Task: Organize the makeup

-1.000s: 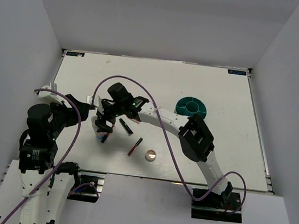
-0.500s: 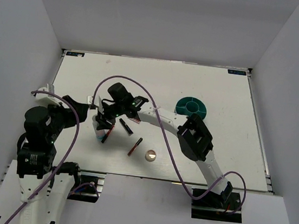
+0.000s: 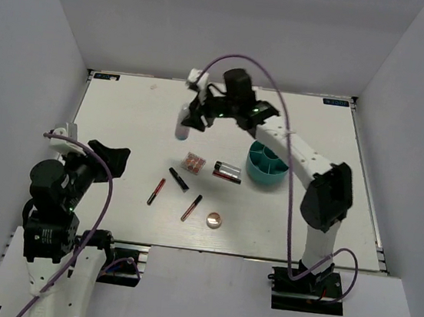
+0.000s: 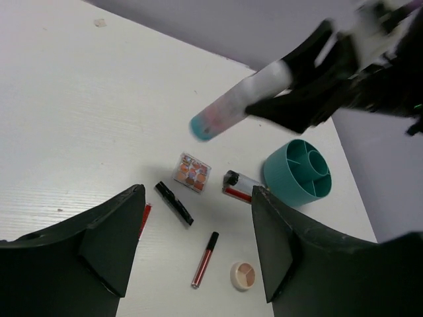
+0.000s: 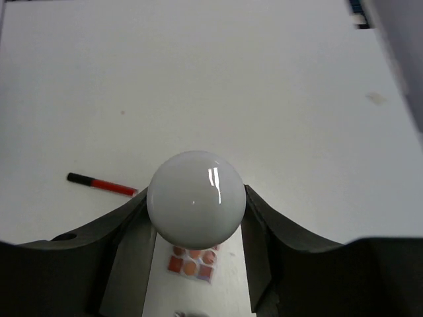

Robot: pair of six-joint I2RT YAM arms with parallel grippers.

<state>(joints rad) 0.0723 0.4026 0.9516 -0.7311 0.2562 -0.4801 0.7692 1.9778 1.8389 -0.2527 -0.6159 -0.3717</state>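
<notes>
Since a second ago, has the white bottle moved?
Yes. The bottle, held by the right gripper, went from the table's near left toward its far edge.

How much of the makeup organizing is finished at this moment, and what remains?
Nothing looks sorted yet: the teal container shows empty compartments. In hand: the right gripper holds the white bottle lifted above the table. Left to do: the palette, the round compact, and the pencils and tubes lying loose on the table. The left gripper is open and empty.
</notes>
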